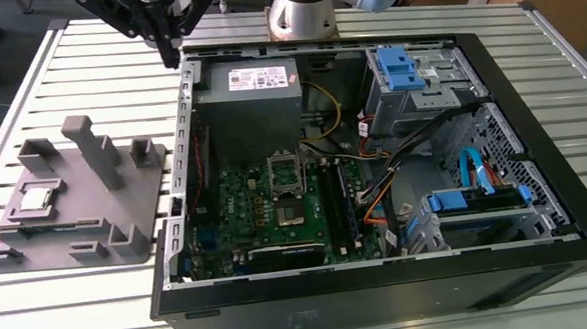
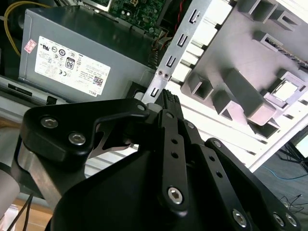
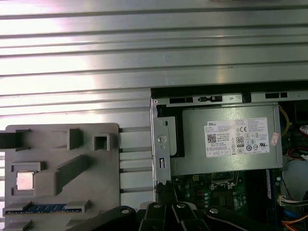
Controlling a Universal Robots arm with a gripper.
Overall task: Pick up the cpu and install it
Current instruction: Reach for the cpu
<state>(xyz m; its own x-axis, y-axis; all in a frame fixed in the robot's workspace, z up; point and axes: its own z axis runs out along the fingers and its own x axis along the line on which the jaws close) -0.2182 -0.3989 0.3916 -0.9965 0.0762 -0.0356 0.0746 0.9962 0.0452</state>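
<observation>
Tray (image 1: 72, 237) of grey plastic sat at the exterior view's left on the slatted metal table (image 1: 58, 320). We saw the cpu (image 1: 37, 197) lying flat in one square recess of it, shiny top up, with nothing touching it. The first wrist view gave the same: the cpu (image 3: 24, 180) seated in its pocket. We judged the recess was there to stop the chip sliding and to keep it level for a pick from above.

Further right, the gripper (image 1: 170, 59) hung above the far corner of the computer case (image 1: 394, 289) at that case's left side, well apart from the cpu. Its fingers were pressed together at the tips with nothing between them; in the second wrist view the gripper (image 2: 168, 96) showed this too.

The case lay on its side with the panel off, likely so the motherboard (image 1: 243, 211) faced up for access. The power supply (image 1: 249, 104) filled the far left corner. Its white label (image 1: 255, 78) carried dark print, small marks and a code square; we did not transcribe it.

In front of that, the socket frame (image 1: 285, 171) stood swung open on the board, which we took as ready for the chip. Blue drive brackets (image 1: 393, 64) sat at the far right.
</observation>
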